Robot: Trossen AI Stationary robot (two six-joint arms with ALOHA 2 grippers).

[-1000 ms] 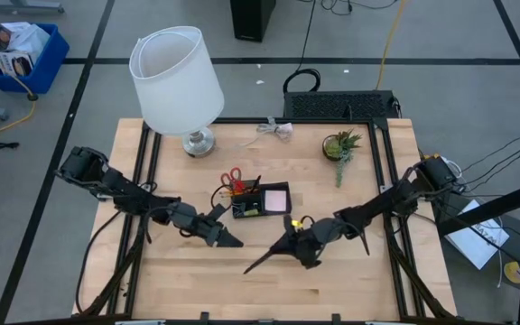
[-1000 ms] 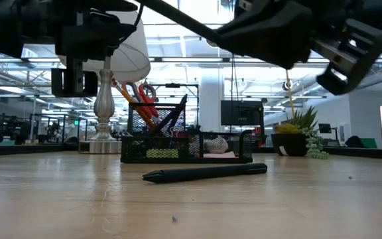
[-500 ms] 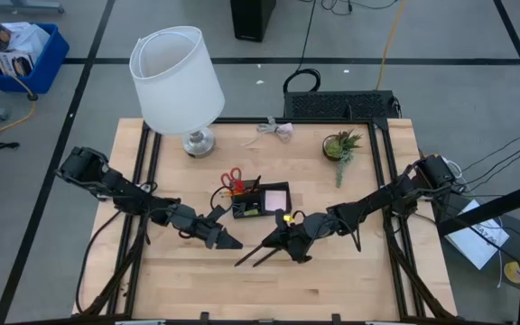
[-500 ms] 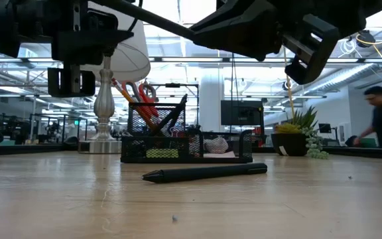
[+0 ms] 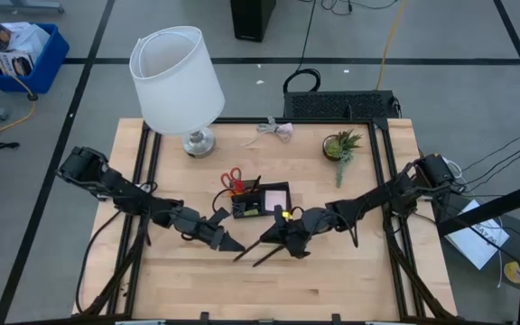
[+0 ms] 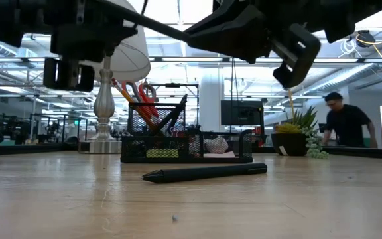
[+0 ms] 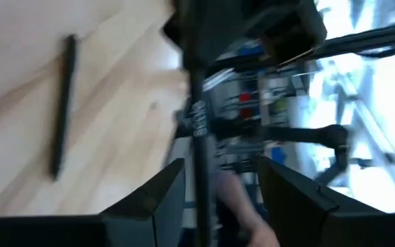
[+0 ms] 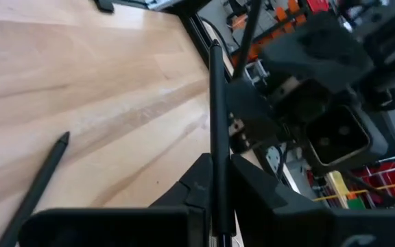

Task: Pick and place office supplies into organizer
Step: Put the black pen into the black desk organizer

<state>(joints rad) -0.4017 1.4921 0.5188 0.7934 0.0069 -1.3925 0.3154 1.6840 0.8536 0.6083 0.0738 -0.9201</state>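
Wooden tabletop [image 6: 78, 199] fills the near ground, and on it, nearest, lies a loose black pen [image 6: 204, 172], flat and on its own, in front of the organizer [image 6: 178, 143]. It looks light, stiff and smooth, likely to roll or slip, so a pinch across the middle of the barrel seems safest.

Above the table's middle, the right gripper [image 8: 214, 180] is clamped on a second pen [image 8: 215, 103], taken near one end, with the long free end pointing left toward the left gripper [image 7: 218, 189]. Held so far from its middle, it could swing in the grip. The left gripper hangs just left of it with fingers [image 7: 160, 199] spread; the held pen appears to run between them, though I cannot tell whether they touch it.

Farther back, the organizer already carries red-handled scissors [image 5: 233, 178] and a pink sticky-note pad [image 5: 276, 197]. Beyond stand a lamp [image 5: 177, 77] on the far left and a small plant [image 5: 341, 144] on the far right. A person [image 6: 347, 123] shows in the room behind.
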